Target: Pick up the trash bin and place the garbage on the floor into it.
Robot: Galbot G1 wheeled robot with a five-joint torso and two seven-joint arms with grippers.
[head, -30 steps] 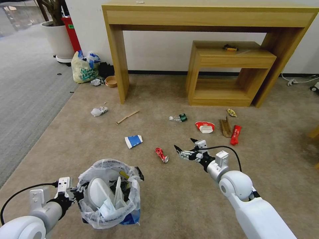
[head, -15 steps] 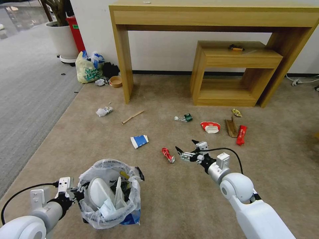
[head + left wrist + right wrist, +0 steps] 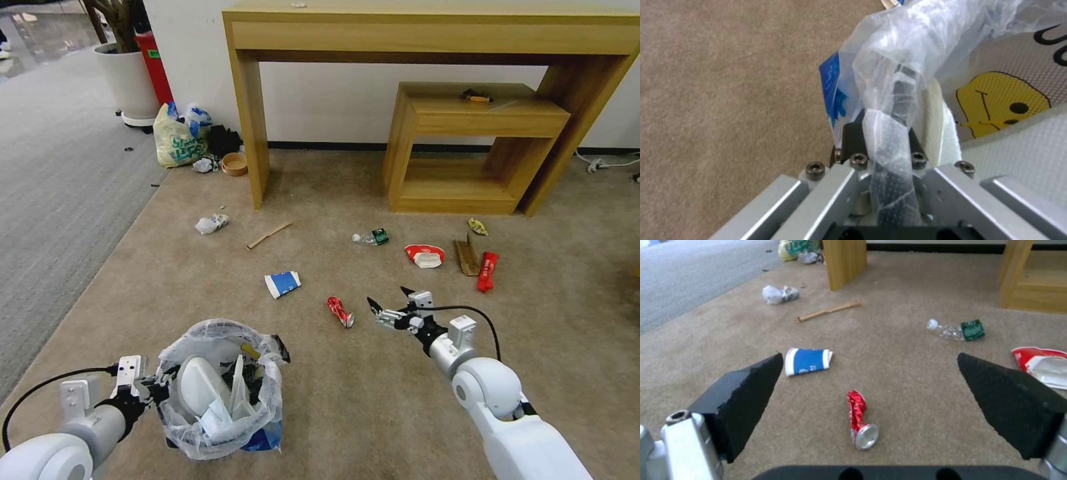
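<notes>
The trash bin [image 3: 220, 393], white with a crinkly plastic bag liner, hangs low at the front left with white slippers [image 3: 193, 387] inside. My left gripper [image 3: 157, 390] is shut on its rim and bag [image 3: 889, 156]. On the beige floor [image 3: 333, 413] lie a crushed red can [image 3: 340, 311], a blue-white paper cup [image 3: 282, 284], a plastic bottle [image 3: 372, 237], a red-white bowl [image 3: 425, 255], cardboard [image 3: 467, 255], a red wrapper [image 3: 487, 271] and a wooden stick [image 3: 269, 235]. My right gripper [image 3: 387, 297] is open just right of the can [image 3: 860, 420], above the carpet.
A tall wooden table [image 3: 253, 133] and a smaller one [image 3: 467, 153] stand against the far wall. A yellowish shopping bag [image 3: 177, 141], a small bowl [image 3: 234, 163] and a white plant pot [image 3: 130, 80] sit at the back left. Grey ribbed carpet [image 3: 53, 187] borders the left.
The whole view has shifted, so the floor litter sits a little further right in the picture. My right gripper stays open beside the can, slightly lower. Left gripper and bin are unchanged.
</notes>
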